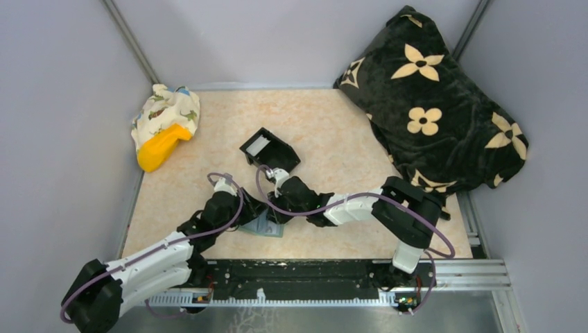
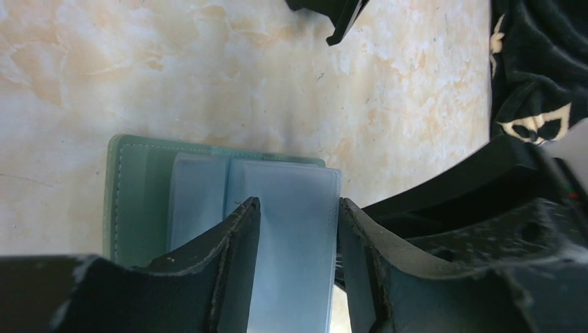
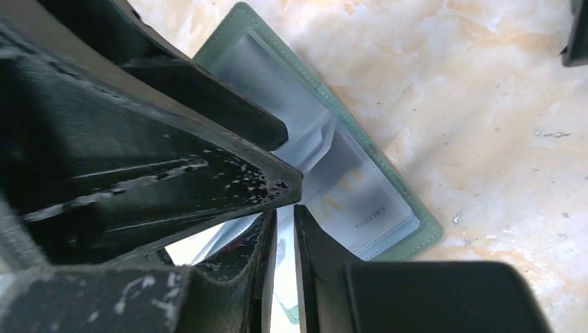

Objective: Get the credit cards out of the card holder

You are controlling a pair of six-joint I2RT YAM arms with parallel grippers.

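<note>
Crowding 1 open card holder [image 2: 139, 194]: L gripper [image 2: 298, 208], R gripper [image 3: 286, 218].

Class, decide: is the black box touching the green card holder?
Apart. The left wrist view shows bare table between the card holder's far edge and the black box's corner.

Left hand [image 2: 297, 208] cam here: my fingers [image 2: 239, 236] are spread apart, low over the open green card holder [image 2: 135, 187] lying flat on the marbled desk [image 2: 173, 69]. One cloudy blue-grey pocket [image 2: 291, 270] runs right between the fingers, and a second pocket [image 2: 197, 194] sits just left of them. Can't tell if either has a card in it. Far ahead of the hand is a black box corner [image 2: 333, 17], and ahead to the right a black blanket [image 2: 537, 62] with cream flowers.
</note>
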